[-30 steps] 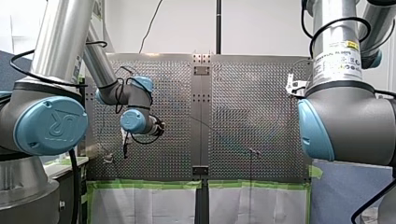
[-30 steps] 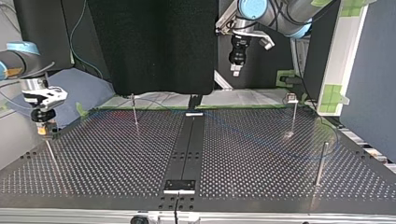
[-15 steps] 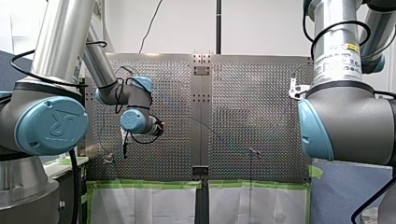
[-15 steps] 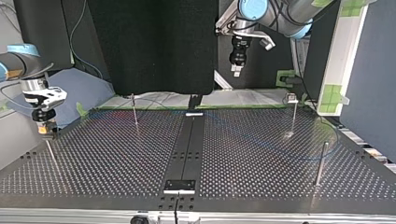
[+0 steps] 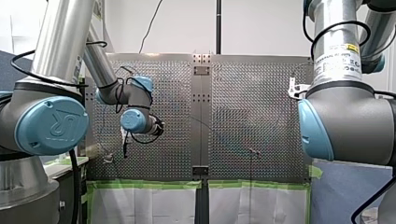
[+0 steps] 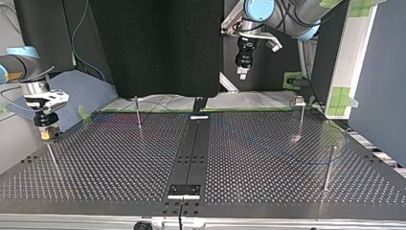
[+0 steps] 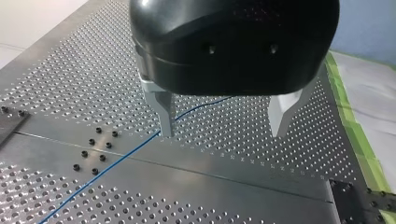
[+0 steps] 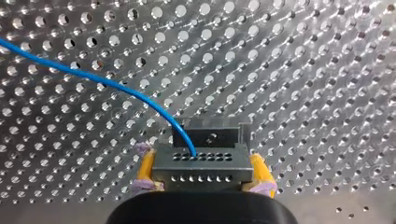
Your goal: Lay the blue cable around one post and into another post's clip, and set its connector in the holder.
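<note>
Gripping the connector (image 8: 200, 163) between its yellow pads (image 8: 146, 168), my right gripper (image 8: 201, 171) sits low over the table (image 8: 303, 70). The black holder (image 8: 210, 135) is just ahead of the connector; I cannot tell whether they touch. The blue cable (image 8: 93, 78) leaves the connector and curves away across the perforated surface. My left gripper (image 7: 222, 133) hangs above the table, its metal fingers (image 7: 163, 112) spread wide with nothing between them, and the cable runs beneath, close by one finger. At the top view's right, a tall post (image 6: 300, 117) carries a clip (image 6: 299, 100) and a bare post (image 6: 328, 167) stands apart from it. The cable there is too faint to show whether it rounds either. I judge that the connector is not yet seated and the routing is unconfirmed.
</note>
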Controlling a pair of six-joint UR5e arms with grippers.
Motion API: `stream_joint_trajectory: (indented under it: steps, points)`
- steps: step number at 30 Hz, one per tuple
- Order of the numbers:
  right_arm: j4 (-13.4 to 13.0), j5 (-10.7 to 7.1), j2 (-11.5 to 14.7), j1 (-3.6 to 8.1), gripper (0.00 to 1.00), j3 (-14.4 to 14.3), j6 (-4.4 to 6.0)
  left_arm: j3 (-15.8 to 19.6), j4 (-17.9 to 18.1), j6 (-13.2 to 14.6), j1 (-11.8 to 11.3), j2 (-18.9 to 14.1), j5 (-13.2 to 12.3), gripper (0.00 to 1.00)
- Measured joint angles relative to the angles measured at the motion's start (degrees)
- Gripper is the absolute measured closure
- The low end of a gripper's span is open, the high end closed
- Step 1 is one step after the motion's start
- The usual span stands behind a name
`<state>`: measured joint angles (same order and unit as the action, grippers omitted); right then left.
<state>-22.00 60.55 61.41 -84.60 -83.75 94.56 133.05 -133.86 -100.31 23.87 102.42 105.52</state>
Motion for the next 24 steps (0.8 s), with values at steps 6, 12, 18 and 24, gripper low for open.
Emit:
stream_joint_trajectory:
  steps: [6, 12, 18, 24]
  points:
    - [-0.03, -0.40, 0.00, 0.00, 1.00, 0.25, -0.05, 0.00, -0.01, 0.03, -0.09, 0.00, -0.01, 0.00]
    - [-0.11, -0.59, 0.00, 0.00, 1.00, 0.28, -0.06, 0.00, -0.01, 0.03, -0.24, 0.00, -0.01, 0.00]
    - [-0.19, -1.87, -0.05, 0.00, 1.00, 0.29, -0.63, 0.00, -0.01, 0.03, -0.35, 0.00, -0.01, 0.00]
    - [-0.01, -2.15, -0.08, 0.00, 1.00, 0.29, -1.76, -0.01, -0.01, 0.03, -0.43, 0.00, -0.01, 0.00]
